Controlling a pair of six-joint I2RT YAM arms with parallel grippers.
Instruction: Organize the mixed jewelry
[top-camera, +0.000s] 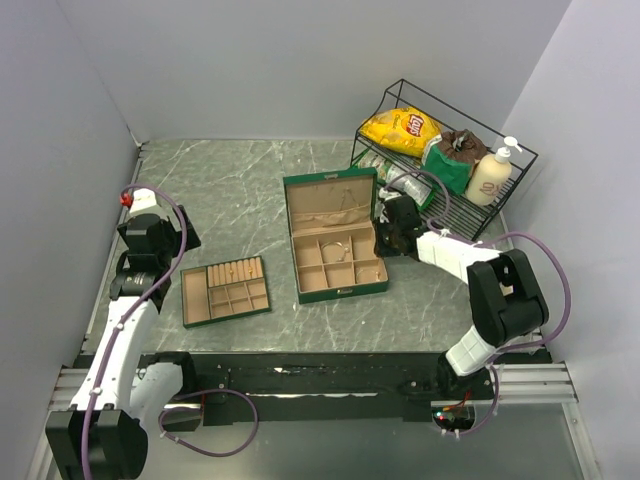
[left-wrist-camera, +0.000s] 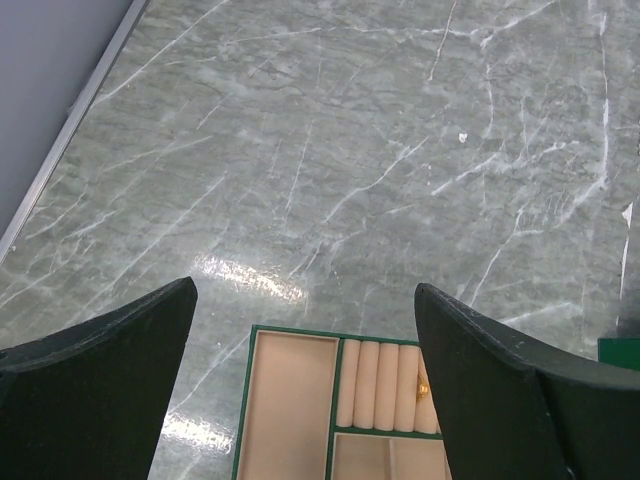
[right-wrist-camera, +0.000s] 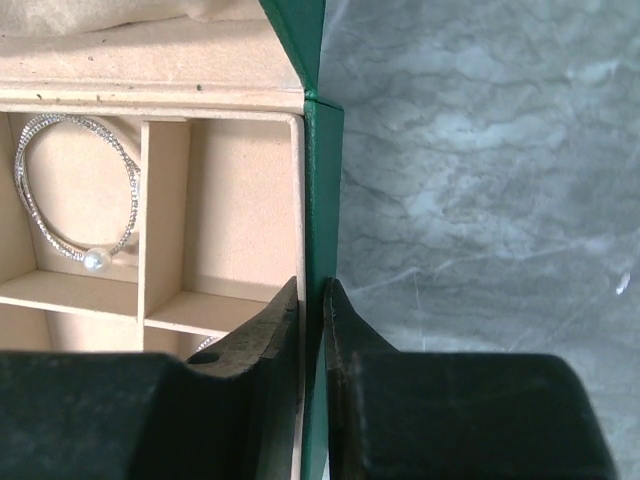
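The green box (top-camera: 294, 240) stands open at mid table, with tan compartments and its lid up. A silvery wire bangle (right-wrist-camera: 133, 190) with a white pearl lies in one compartment and also shows in the top view (top-camera: 338, 245). Another small silvery piece (right-wrist-camera: 205, 343) peeks out beside my right finger. My right gripper (right-wrist-camera: 312, 290) is shut on the box's right green wall (right-wrist-camera: 322, 180), one finger inside and one outside. The flat tan tray (top-camera: 190, 300) lies to the left. My left gripper (left-wrist-camera: 304, 285) is open and empty above the tray's far corner (left-wrist-camera: 243, 420). A small gold ring (left-wrist-camera: 423, 385) sits on the tray's ring rolls.
A black wire basket (top-camera: 520, 160) at the back right holds a yellow chips bag (top-camera: 402, 128), a pump bottle (top-camera: 490, 175) and other packs, close behind my right arm. Grey walls close in the left, back and right sides.
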